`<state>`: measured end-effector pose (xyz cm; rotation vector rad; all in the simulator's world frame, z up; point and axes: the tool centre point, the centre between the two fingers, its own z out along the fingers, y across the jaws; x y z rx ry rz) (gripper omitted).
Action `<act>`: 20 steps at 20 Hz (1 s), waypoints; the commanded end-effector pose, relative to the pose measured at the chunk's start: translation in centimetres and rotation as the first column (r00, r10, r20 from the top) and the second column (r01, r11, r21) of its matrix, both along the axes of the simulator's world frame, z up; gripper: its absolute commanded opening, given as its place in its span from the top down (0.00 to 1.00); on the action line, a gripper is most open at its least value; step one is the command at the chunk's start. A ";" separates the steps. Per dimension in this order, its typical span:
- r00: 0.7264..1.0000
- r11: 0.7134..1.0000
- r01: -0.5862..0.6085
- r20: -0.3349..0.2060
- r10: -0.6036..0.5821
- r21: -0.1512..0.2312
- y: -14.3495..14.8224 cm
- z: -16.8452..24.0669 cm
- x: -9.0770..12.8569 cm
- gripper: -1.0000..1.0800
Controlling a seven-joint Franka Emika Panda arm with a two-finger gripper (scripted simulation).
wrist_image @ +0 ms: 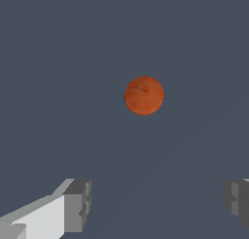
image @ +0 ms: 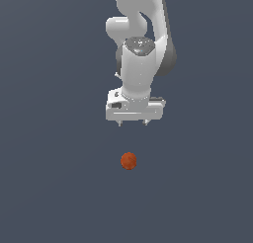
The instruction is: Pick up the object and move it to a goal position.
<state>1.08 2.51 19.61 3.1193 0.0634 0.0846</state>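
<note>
The object is a small orange-red ball (image: 128,161) with a mottled surface, lying on the flat dark grey floor; in the wrist view the ball (wrist_image: 143,95) shows in full. My white gripper (image: 132,123) hangs above the ball, pointing down, well apart from it. Its two short fingertips stand wide apart, so it is open with nothing between them. In the wrist view the gripper (wrist_image: 158,204) shows one grey pad (wrist_image: 78,205) and the other pad (wrist_image: 237,200) at the frame's edge, far wider apart than the ball.
The white arm (image: 141,34) rises behind the gripper toward the top of the exterior view. Nothing but plain dark grey floor (image: 49,187) surrounds the ball.
</note>
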 end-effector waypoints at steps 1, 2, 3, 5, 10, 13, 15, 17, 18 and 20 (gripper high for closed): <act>1.000 1.000 0.000 0.000 0.000 0.000 0.0 0.0 0.0 0.04; 1.000 1.000 0.000 0.000 0.000 0.000 0.0 0.0 0.0 0.04; 1.000 1.000 -0.001 0.002 0.001 0.000 0.1 0.0 0.0 0.04; 1.000 1.000 -0.005 0.006 0.005 -0.001 0.3 0.1 0.1 0.04; 1.000 1.000 -0.018 0.023 0.018 -0.003 1.0 0.5 0.5 0.04; 0.999 1.000 -0.020 0.025 0.020 -0.003 1.2 0.6 0.5 0.04; 1.000 1.000 -0.019 0.024 0.019 -0.003 1.1 0.5 0.5 0.04; 1.000 1.000 -0.017 0.023 0.017 -0.003 1.1 0.4 0.6 0.04; 1.000 1.000 -0.015 0.023 0.015 -0.002 1.1 0.4 0.7 0.04; 1.000 1.000 -0.010 0.020 0.010 -0.002 1.0 0.1 1.0 0.04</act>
